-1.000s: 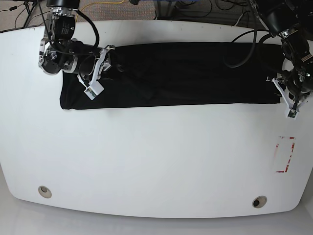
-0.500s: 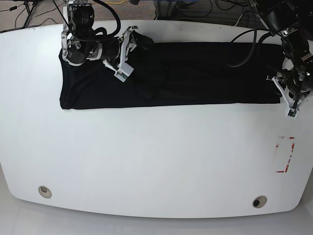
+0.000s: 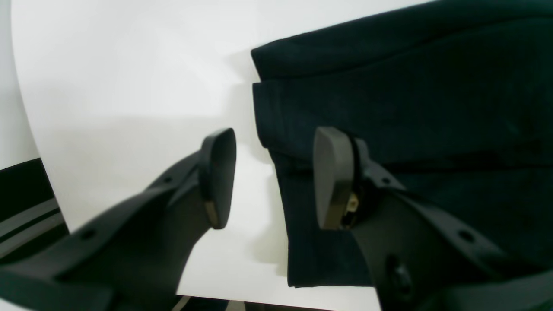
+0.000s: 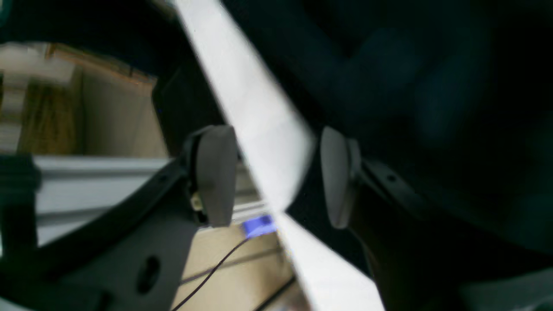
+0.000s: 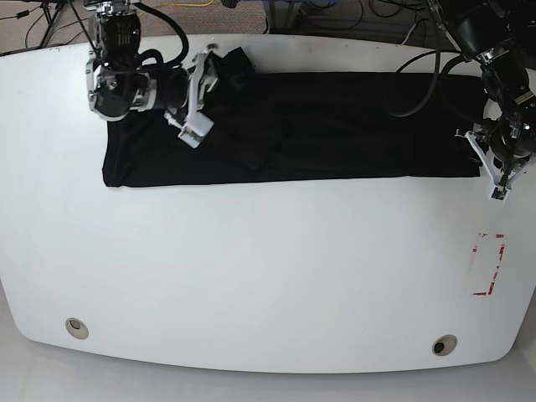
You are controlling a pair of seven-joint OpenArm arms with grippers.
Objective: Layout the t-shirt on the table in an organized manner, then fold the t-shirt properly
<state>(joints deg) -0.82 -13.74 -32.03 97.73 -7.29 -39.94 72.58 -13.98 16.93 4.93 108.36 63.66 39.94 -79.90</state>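
Observation:
The black t-shirt [image 5: 335, 126] lies as a long folded strip across the far part of the white table [image 5: 251, 268]. My right gripper [image 5: 201, 96] hovers over the strip's left part, near the far edge, where a bump of cloth rises beside it. In the blurred right wrist view its jaws stand open [image 4: 274, 177] over a white strip of table, with dark cloth [image 4: 410, 86] to the right. My left gripper [image 5: 494, 172] sits at the strip's right end. Its jaws are open [image 3: 274, 177], one finger [image 3: 330, 177] over the shirt [image 3: 410, 108] and the other over bare table.
A red tape rectangle [image 5: 488, 264] marks the table near its right edge. Two round metal grommets [image 5: 76, 327] [image 5: 444, 344] sit near the front edge. Cables [image 5: 368, 17] run on the floor behind the table. The right gripper is close to the far table edge.
My right gripper moved from the shirt's left end up and to the right, then slightly back left, and the cloth beside it bunched up. The left arm has not moved.

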